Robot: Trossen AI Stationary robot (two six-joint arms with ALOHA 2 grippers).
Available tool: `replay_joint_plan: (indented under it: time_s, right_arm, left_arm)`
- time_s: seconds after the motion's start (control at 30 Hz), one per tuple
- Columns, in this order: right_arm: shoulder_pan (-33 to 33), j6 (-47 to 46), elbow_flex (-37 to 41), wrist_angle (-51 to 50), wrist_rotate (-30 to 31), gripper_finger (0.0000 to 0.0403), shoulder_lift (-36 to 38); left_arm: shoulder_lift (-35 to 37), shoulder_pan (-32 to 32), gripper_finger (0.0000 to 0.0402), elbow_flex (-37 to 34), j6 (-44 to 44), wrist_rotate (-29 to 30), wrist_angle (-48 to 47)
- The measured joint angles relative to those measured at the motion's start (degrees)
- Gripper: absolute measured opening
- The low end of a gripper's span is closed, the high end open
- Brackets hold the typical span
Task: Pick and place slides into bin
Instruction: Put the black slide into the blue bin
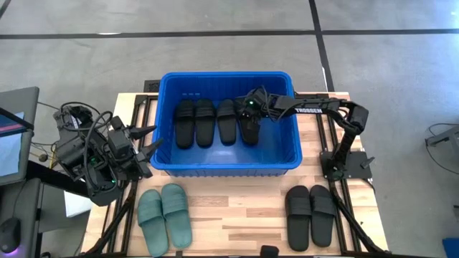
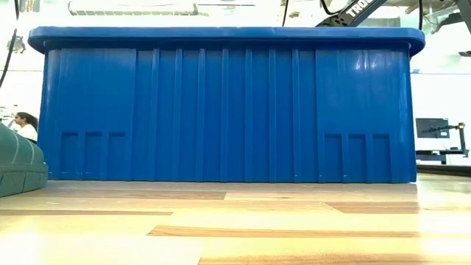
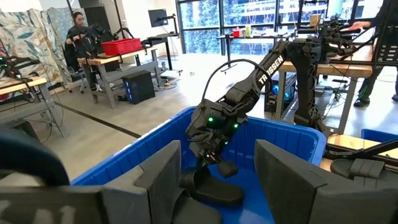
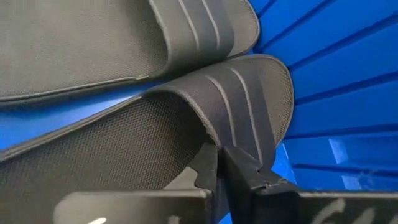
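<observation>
The blue bin (image 1: 228, 163) stands mid-table and holds several black slides side by side (image 1: 195, 122). My right gripper (image 1: 249, 109) reaches into the bin from the table's right and is shut on the rightmost black slide (image 1: 249, 131). This also shows in the left wrist view (image 3: 214, 190). My left gripper (image 1: 149, 141) is open and empty, just outside the bin's left wall. Two sage green slides (image 1: 163, 215) lie sole-down at the front left. Two black slides (image 1: 310, 213) lie at the front right. My right gripper pinches the black slide's wide strap at its edge (image 4: 217, 146) between its two fingers. One finger (image 4: 204, 165) is on the footbed side and the other (image 4: 244, 171) is on the strap's outer face. The fingers come from above, slanting in from the table's right. I cannot tell whether the slide rests on the bin floor.
The bin's tall ribbed front wall (image 2: 228, 110) fills the low view, with a green slide (image 2: 18, 165) at its left. Bare wood lies between the two front pairs of slides. Cables and a screen sit left of the table. People work at benches in the room beyond.
</observation>
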State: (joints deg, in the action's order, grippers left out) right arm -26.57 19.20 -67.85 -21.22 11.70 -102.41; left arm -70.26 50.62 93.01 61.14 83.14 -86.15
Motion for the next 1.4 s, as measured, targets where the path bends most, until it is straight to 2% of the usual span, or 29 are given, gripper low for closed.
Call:
replay_joint_plan:
  time_s: [0.6,1.4]
  right_arm:
    - [2.94,-7.63,-0.02,-1.87,4.01,0.0001,0.0]
    - [3.19,-4.19,0.07,1.8,1.84,0.0008,-0.09]
  left_arm:
    - [0.0,0.01,0.0192,0.0,0.0,-2.11,-0.09]
    - [-0.2,0.01,0.0192,0.0,-0.04,-2.31,-0.08]
